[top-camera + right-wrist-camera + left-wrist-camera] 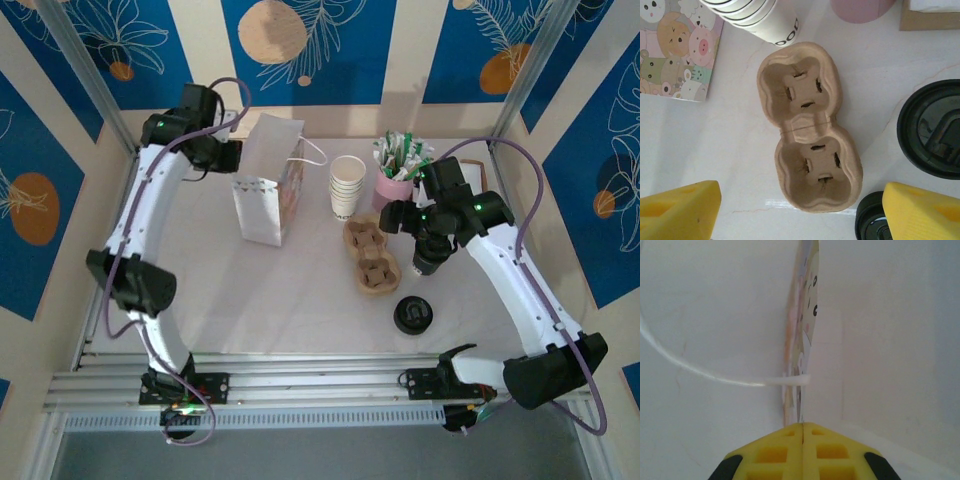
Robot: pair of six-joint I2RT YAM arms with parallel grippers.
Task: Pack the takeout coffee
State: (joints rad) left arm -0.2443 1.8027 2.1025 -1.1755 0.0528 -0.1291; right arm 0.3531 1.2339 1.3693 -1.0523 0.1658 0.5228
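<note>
Tipping threatens the takeout coffee [930, 130], just right of the spread right gripper [800, 202], if a finger clips it.

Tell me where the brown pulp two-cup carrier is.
Top view: the pulp carrier lies right of centre, between the stacked cream paper cups and the pile of black plastic lids.

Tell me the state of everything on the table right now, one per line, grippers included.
takeout coffee: upright, lid on, not gripped
paper bag: standing upright, edge pinched
cup carrier: lying flat, both wells empty
cup stack: upright, lidless
left gripper: shut on the paper bag's edge
right gripper: open, empty, above the cup carrier
</note>
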